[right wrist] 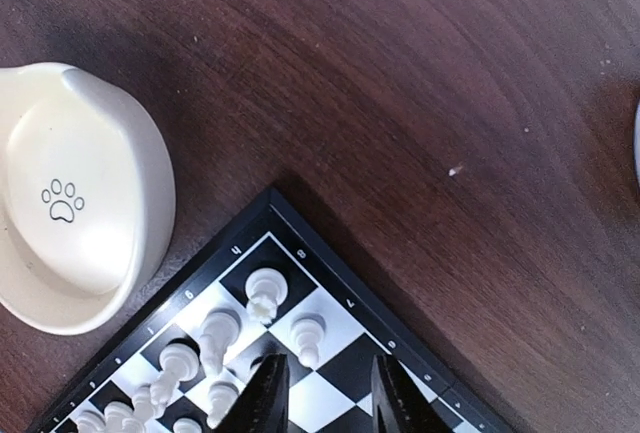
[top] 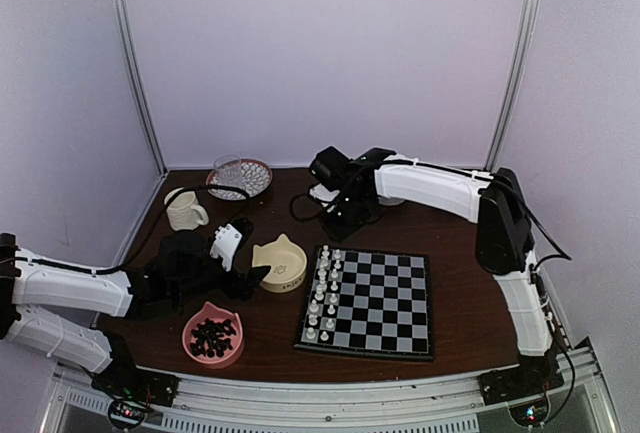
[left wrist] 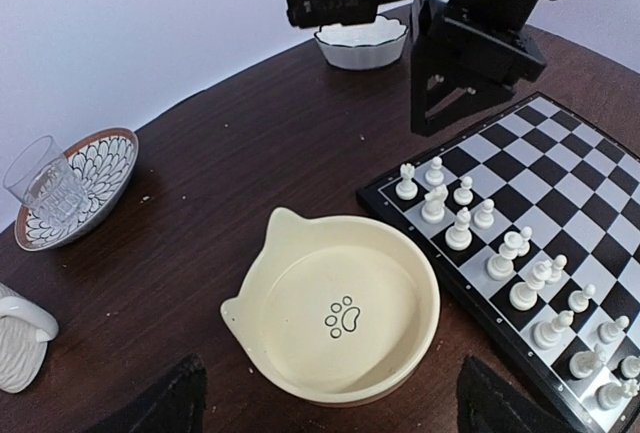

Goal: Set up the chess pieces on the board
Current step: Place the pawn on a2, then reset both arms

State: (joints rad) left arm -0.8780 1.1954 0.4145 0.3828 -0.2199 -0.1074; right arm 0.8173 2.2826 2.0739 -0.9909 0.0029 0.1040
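Tabletop (top: pixel 270 323), dark wood, carries everything in use. The board (top: pixel 385 298) lies flat toward the near right, square to the near edge, so both arms can reach it.

The cream bowl (left wrist: pixel 300 303) sits just beside the board's far-left corner and holds nothing. It is judged to be the source dish for the white set, now emptied. The pink bowl (top: pixel 188 338), near left and apart from the board, holds the black pieces (top: pixel 214 335), none of which are on the board.

The right end effector (right wrist: pixel 327 363) hangs over the board's far-left corner. Its fingers are narrowly parted and only a bare square shows between them, so it holds nothing. This stance suits releasing a piece, not gripping one. The left end effector (left wrist: pixel 330 373) hovers just left of the cream bowl with fingers spread wide, also empty, and clear of the other arm's work.

The white chess pieces (top: pixel 322 298) stand upright along the board's two left files, one to a square. A pawn (right wrist: pixel 308 333) stands just ahead of the right fingertips, apart from both. The white side looks largely set and the black side is not started.
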